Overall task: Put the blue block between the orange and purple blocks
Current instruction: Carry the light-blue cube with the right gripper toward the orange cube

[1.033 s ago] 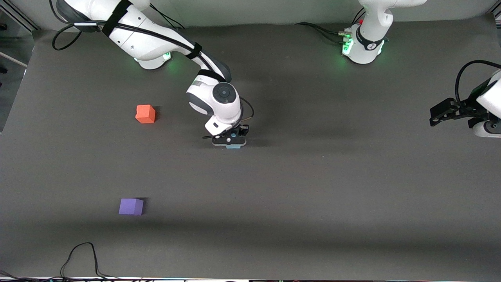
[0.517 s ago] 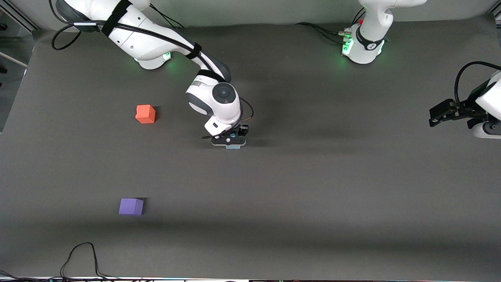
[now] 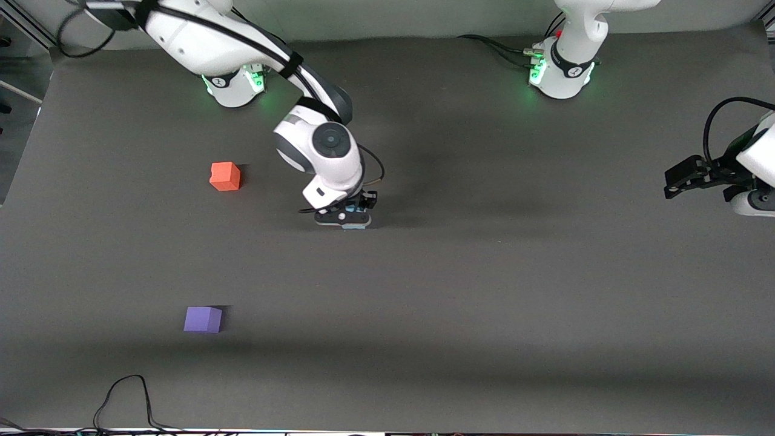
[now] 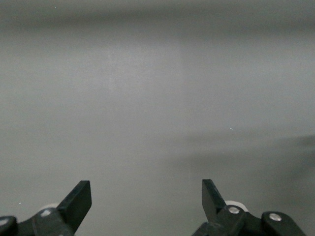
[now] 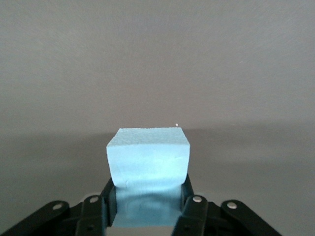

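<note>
My right gripper (image 3: 352, 221) is shut on the blue block (image 5: 148, 162), a light sky-blue cube held just over the middle of the mat; only a sliver of the block (image 3: 354, 226) shows under the hand in the front view. The orange block (image 3: 224, 176) sits toward the right arm's end of the table. The purple block (image 3: 203, 319) lies nearer the front camera than the orange one, apart from it. My left gripper (image 3: 677, 179) is open and empty, waiting at the left arm's end; in its wrist view (image 4: 146, 196) only bare mat shows between the fingers.
A dark grey mat (image 3: 484, 290) covers the table. A black cable (image 3: 127, 393) loops on the mat's edge nearest the front camera. The arm bases (image 3: 560, 72) stand at the edge farthest from the camera.
My right arm has moved slightly toward the right arm's end of the table with the blue block in its grip. The left arm, orange block and purple block have not moved.
</note>
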`<act>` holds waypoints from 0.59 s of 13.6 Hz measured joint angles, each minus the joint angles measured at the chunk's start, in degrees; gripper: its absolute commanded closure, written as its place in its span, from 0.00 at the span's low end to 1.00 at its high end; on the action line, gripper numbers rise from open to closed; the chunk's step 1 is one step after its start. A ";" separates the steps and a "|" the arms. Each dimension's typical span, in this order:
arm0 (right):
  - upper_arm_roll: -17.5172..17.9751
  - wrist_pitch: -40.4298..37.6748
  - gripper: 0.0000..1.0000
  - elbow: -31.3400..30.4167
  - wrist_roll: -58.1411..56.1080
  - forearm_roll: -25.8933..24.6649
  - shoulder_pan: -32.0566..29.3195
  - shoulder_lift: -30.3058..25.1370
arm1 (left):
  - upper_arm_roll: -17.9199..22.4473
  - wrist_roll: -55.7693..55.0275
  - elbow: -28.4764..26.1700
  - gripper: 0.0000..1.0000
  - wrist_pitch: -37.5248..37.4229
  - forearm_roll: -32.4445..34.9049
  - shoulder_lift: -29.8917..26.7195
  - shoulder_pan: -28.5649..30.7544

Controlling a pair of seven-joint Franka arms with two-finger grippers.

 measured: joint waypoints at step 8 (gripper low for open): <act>-14.75 -15.45 1.00 0.43 -24.99 16.03 -0.91 -19.14 | 0.04 0.00 0.02 0.00 0.07 0.00 0.01 0.08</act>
